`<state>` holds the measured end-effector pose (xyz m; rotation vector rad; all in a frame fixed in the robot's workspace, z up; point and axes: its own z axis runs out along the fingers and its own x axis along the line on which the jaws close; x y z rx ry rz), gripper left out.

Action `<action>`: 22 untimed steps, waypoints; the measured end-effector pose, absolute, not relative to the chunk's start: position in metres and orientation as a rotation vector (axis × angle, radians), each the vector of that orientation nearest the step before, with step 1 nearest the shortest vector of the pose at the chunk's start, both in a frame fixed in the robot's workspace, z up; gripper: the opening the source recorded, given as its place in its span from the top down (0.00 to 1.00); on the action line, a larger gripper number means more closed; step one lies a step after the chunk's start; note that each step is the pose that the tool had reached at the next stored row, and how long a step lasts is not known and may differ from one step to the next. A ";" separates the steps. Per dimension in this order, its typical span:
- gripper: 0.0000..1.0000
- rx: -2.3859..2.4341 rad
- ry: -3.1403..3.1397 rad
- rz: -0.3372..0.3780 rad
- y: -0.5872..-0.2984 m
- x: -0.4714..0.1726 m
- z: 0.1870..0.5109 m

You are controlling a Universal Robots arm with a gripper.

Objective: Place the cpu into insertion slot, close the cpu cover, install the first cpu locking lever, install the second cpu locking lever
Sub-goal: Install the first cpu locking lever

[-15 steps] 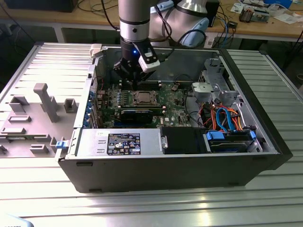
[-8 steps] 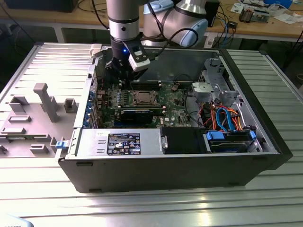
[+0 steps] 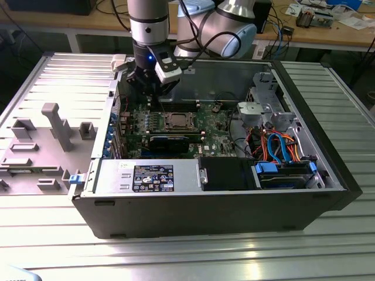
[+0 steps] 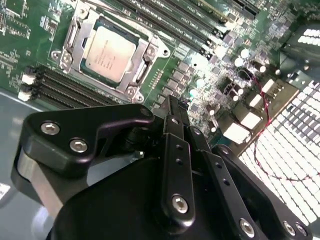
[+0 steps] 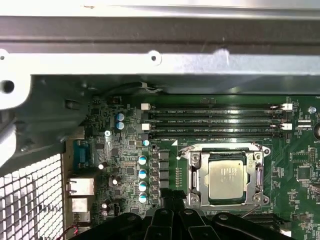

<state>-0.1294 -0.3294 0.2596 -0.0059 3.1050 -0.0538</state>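
The cpu (image 4: 109, 52) (image 5: 227, 181) lies flat in the insertion slot (image 4: 65, 57) on the green board, its silvery top showing. The cpu cover (image 4: 150, 50) (image 5: 200, 175) is down around it, framing the chip. In the exterior view the cpu (image 3: 177, 120) sits mid-board inside the open case. My gripper (image 3: 153, 96) hangs over the board toward the exterior view's left of the socket, apart from it. Its black fingers (image 4: 175, 150) meet at the tip (image 4: 174, 102) (image 5: 172, 202), shut with nothing between them. I cannot tell how the thin levers beside the socket stand.
Long memory slots (image 5: 215, 120) (image 4: 65, 92) run beside the socket. A black card (image 3: 170, 142) stands in front of it, then the power supply (image 3: 146, 175). A drive cage with orange and blue cables (image 3: 281, 152) fills the case's right. The case wall (image 5: 150, 65) rises close behind the board.
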 end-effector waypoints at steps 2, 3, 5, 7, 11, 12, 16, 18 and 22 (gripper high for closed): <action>0.89 -0.006 3.103 -0.054 -0.326 -0.131 0.261; 0.89 -0.006 3.102 -0.054 -0.324 -0.132 0.262; 0.89 -0.006 3.101 -0.054 -0.321 -0.134 0.262; 0.89 -0.006 3.101 -0.054 -0.316 -0.135 0.262; 0.89 -0.006 3.101 -0.047 -0.306 -0.135 0.262; 0.89 -0.006 3.101 -0.043 -0.305 -0.135 0.261; 0.89 -0.014 3.101 -0.034 -0.302 -0.135 0.260; 0.89 -0.034 3.101 -0.033 -0.301 -0.134 0.260; 0.89 -0.046 3.101 -0.033 -0.301 -0.129 0.260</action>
